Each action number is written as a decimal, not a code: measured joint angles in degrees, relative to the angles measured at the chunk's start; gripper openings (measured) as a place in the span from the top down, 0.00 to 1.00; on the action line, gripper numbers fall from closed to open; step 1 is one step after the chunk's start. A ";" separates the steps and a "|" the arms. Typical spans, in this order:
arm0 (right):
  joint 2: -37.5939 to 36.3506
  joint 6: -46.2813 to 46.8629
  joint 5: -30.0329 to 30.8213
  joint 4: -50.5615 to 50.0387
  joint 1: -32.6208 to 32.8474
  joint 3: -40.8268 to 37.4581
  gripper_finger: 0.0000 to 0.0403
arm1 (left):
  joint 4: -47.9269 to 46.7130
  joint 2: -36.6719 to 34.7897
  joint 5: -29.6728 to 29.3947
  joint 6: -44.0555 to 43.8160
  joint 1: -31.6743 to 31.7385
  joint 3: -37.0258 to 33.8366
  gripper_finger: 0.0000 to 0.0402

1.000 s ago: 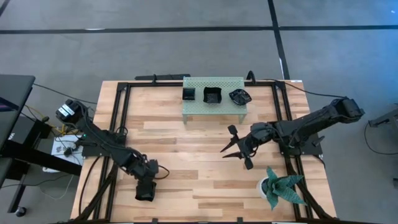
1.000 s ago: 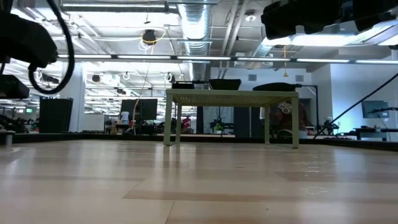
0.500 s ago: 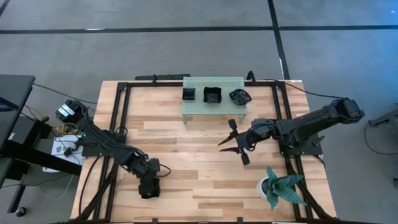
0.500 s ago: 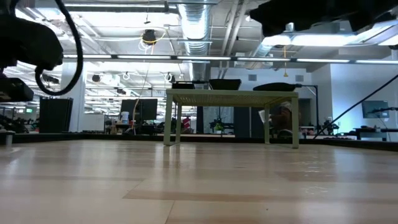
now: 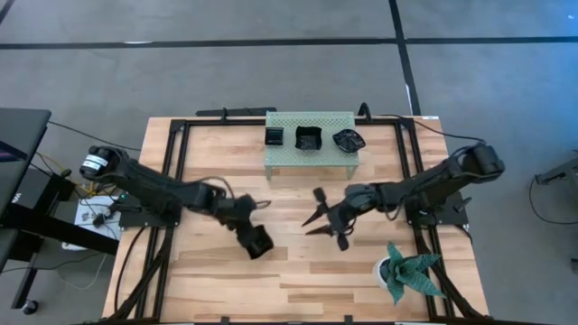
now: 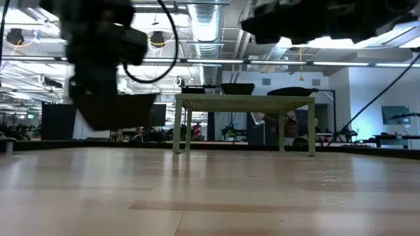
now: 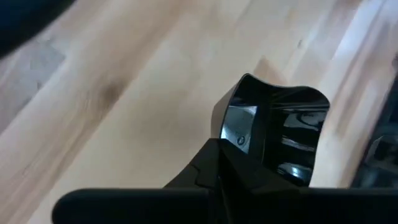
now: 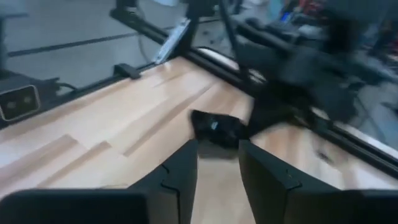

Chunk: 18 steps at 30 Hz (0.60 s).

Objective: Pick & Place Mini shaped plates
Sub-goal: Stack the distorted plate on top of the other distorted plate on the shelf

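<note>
The left gripper (image 5: 256,242) is clamped on a black plate (image 7: 277,134), held above the counter (image 5: 271,271) near its middle and blurred. The right gripper (image 5: 323,219) is close by, fingers apart and empty. Three more plates (image 5: 308,138) sit on a small green stand (image 5: 325,155).

Robotics lab, open-plan. Exposed ceiling ducts (image 6: 209,26), strip lights and rows of monitors (image 6: 147,115) beyond the wooden bench (image 5: 271,194). Grey floor (image 5: 226,77) with black tape lines.
</note>
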 joint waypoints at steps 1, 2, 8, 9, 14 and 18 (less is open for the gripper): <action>1.90 -0.06 -0.65 -0.38 0.54 1.65 0.72 | 0.75 0.00 1.62 0.04 1.87 0.00 0.98; 3.40 -0.09 -1.17 -1.20 0.89 3.12 0.71 | 1.17 0.00 2.73 0.09 3.49 0.00 0.98; 12.56 -1.09 -0.50 -10.02 2.74 14.02 0.60 | 3.06 0.00 3.98 -0.77 9.98 0.00 0.98; 14.03 -1.73 0.69 -10.09 3.02 15.77 0.59 | 3.09 0.00 4.25 -1.43 10.73 0.00 0.98; 19.80 -6.30 9.34 -12.61 3.72 21.99 0.55 | 3.82 0.00 8.25 -1.99 13.03 0.00 0.98; 24.10 -6.69 9.43 -17.94 3.30 26.01 0.56 | 4.85 0.00 8.71 -2.00 13.08 0.00 0.98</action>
